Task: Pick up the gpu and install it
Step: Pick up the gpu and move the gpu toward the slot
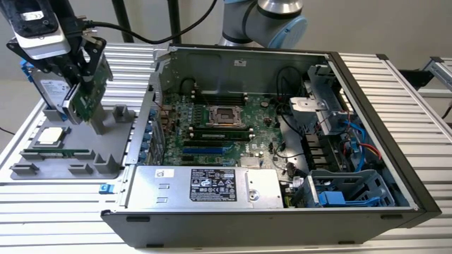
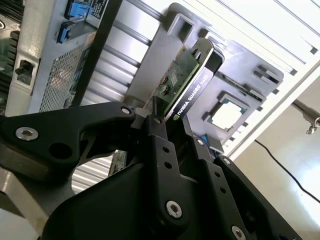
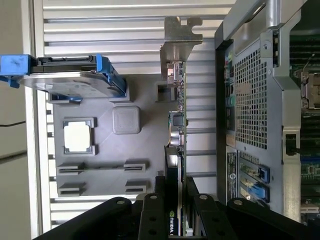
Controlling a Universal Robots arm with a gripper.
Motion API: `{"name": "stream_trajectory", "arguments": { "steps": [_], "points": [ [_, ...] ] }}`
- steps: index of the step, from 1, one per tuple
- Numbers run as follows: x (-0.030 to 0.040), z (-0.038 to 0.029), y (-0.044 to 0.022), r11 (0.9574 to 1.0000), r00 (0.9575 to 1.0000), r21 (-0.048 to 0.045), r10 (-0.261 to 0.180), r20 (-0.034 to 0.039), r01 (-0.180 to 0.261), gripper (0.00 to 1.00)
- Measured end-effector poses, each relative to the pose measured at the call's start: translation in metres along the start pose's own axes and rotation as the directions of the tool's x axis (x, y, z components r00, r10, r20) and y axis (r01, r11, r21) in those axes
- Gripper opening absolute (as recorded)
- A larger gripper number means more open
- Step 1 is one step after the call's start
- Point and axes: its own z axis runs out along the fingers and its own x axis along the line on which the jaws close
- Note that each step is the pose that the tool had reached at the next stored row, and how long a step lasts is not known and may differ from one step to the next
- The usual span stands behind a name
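Green gpu [image 1: 90, 100] hangs edge-on, long axis approx level, bracket [image 3: 177, 40] at far end, w/ claw [image 3: 176, 192] clamped on it.

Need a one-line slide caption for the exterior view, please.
Black gripper shut on the flat green-and-black gpu card, upright at the grey moulded parts tray, beside the open black computer case.

A ribbed, silvery tabletop [image 1: 50, 211] carries two things. On the exterior view's left lies a grey moulded holder tray [image 1: 105, 138]. Just beside it, towards the exterior view's right, an open dark computer case [image 1: 268, 227] lies on its side.
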Motion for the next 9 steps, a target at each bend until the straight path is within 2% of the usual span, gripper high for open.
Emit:
{"name": "stream_trajectory", "arguments": {
  "steps": [9],
  "points": [
    [-0.0002, -0.0057, 0.0002, 1.0000, 1.0000, 0.0000, 0.000, 0.0000, 0.000, 0.00]
  ]
}}
